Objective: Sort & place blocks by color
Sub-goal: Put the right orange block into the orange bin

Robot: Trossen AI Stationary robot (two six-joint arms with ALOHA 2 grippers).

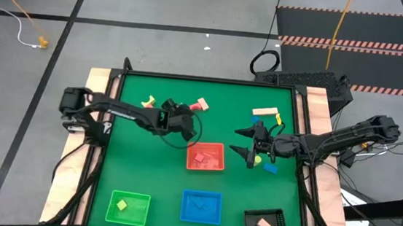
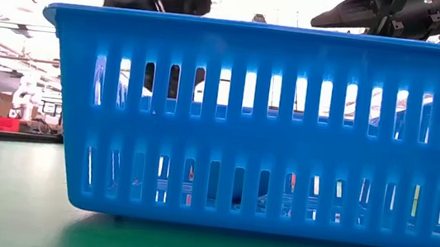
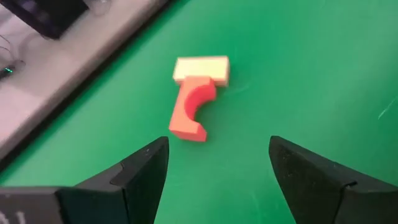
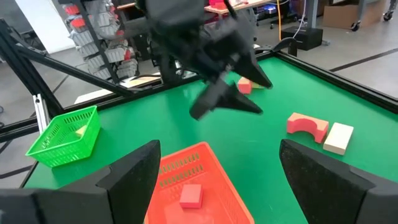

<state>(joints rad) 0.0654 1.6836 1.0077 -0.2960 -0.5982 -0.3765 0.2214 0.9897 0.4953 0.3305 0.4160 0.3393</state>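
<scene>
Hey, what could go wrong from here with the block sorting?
1. The red arch block touches the pale tan bar; the open left pincer might grab or drag both together.
2. The open right pincer sits close to the red tray, near the left arm; the arms might collide if both move there.

In the low view the slotted blue plastic tray point(image 2: 269, 129) fills the picture, hiding the bench and blocks behind; both arms are cut off at the top edge.
</scene>
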